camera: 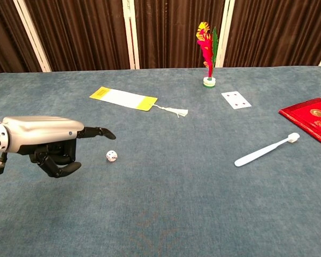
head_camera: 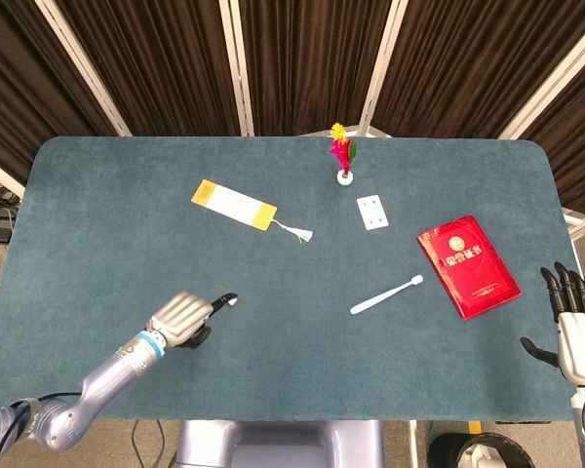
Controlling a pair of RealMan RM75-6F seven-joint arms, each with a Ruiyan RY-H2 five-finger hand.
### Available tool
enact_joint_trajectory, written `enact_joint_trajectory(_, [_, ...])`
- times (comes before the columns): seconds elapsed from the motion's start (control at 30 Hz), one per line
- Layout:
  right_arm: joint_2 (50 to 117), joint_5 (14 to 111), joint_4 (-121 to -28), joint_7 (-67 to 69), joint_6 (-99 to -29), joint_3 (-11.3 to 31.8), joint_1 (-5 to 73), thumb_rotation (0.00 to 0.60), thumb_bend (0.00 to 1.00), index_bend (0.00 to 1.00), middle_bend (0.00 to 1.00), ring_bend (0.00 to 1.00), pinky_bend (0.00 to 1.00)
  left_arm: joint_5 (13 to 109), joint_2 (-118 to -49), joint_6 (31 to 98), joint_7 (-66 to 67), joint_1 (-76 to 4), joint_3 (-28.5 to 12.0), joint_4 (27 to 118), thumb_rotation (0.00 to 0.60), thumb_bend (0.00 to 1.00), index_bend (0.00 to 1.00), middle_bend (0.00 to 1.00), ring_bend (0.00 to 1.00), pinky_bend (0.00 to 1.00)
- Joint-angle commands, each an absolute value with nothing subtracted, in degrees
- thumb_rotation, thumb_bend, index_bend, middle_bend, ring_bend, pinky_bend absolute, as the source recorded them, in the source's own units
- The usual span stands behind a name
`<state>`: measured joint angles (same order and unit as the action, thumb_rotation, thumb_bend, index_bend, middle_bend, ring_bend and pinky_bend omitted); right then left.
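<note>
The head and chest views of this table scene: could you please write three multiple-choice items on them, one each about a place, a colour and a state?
1. What lies nearest the left hand?
A. booklet
B. die
C. playing card

2. What colour is the booklet?
A. red
B. green
C. white

3. How does the right hand stand?
A. holding the toothbrush
B. pressing on the bookmark
C. fingers apart, holding nothing

Answers: 1 B, the die sits just past its outstretched finger; 2 A, its cover is red; 3 C, it stands by the table edge, away from the toothbrush.
</note>
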<state>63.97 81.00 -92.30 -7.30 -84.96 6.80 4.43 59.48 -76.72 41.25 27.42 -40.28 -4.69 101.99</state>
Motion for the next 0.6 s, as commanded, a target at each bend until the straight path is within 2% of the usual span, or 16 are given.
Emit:
enact_joint_trajectory(0.03, [64.0,81.0,-92.2,-7.2,-84.9,6.8,4.5,0.6,0.0,0.0,0.0,0.0,0.0,57.0,-77.5,42.0,28.5,-41.0,-3.6,101.0,0.6,0.62,0.0,0.96,0.97,1.0])
enact_joint_trajectory(0.6, [64.3,80.2,-91.8,-7.5,-83.7,6.7,5.0,0.6,0.0,0.0,0.0,0.0,0.0,54.6,-81.4,40.2,24.2,-43.1,-1.7,94.4,0.6,0.63,0.0,0.96,0.97,1.0])
